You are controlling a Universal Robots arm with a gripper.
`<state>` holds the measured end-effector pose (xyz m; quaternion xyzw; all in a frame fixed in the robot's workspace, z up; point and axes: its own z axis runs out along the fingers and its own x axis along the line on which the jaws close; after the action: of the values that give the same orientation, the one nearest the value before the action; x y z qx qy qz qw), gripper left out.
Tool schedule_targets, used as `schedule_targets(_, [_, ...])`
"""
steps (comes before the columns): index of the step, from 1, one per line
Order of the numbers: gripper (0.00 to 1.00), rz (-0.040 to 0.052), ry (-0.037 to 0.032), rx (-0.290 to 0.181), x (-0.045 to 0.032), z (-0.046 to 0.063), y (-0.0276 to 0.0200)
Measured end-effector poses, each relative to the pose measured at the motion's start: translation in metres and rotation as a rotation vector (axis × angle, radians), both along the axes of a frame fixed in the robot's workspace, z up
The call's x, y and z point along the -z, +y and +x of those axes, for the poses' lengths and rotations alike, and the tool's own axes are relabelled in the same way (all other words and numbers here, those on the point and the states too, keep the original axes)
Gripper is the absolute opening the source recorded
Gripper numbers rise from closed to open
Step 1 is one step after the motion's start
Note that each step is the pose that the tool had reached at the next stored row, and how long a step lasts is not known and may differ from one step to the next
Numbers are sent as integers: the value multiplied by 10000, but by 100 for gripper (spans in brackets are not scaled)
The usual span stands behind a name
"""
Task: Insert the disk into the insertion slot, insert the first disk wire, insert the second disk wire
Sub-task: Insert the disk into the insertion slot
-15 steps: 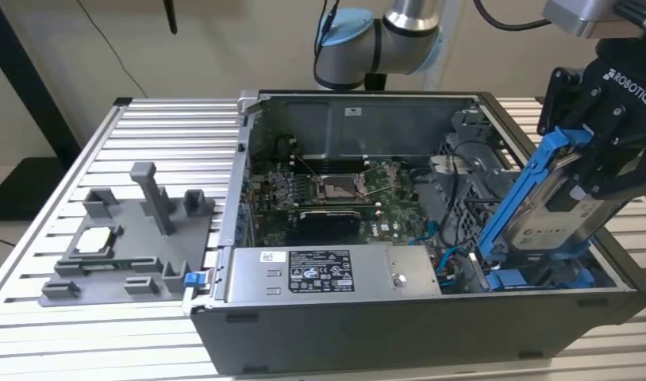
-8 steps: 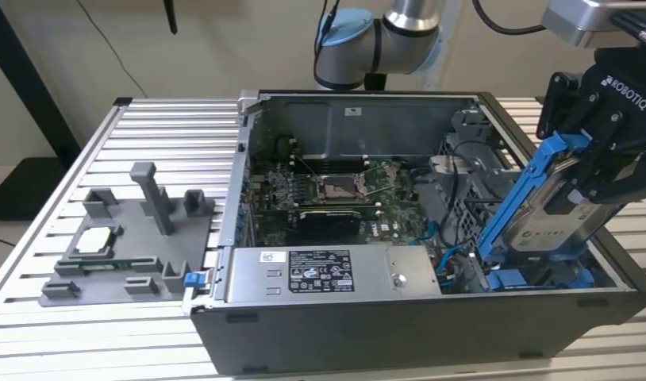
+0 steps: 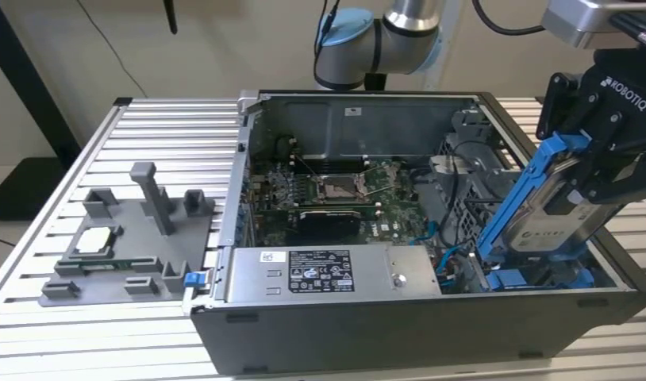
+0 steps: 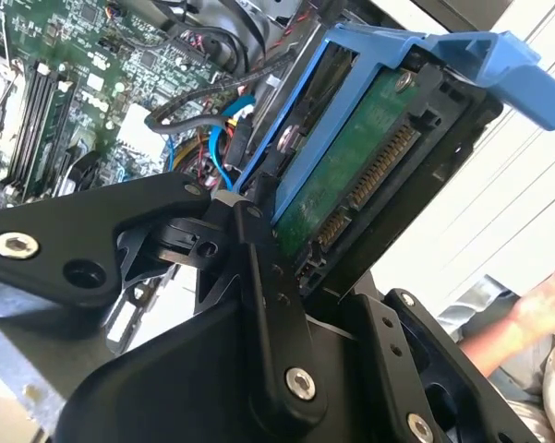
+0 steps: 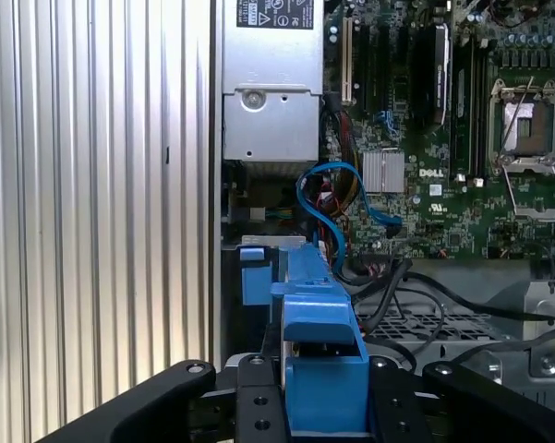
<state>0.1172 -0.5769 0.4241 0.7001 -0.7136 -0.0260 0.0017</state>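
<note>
Now my black hand (image 3: 607,184) is clamped shut on the silver rectangular hard drive in its bright blue plastic carrier frame (image 3: 556,216), with the fingers (image 5: 257,401) pressing on both sides of the frame. The drive stands tilted. Its lower end is down inside the open dark grey computer case (image 3: 408,333), at the narrow grey metal drive bay with blue plastic tabs (image 3: 529,279) — whether it has entered, I cannot tell. The case sits on a slatted aluminium tabletop (image 3: 143,119).
</note>
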Motion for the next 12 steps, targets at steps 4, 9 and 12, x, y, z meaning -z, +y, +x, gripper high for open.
schedule_targets(4, [0, 3, 0, 1, 9, 0, 0])
schedule_targets(9, [0, 2, -3, 0, 39, 5, 0])
schedule_targets(12, [0, 9, -7, -1, 62, 10, 0])
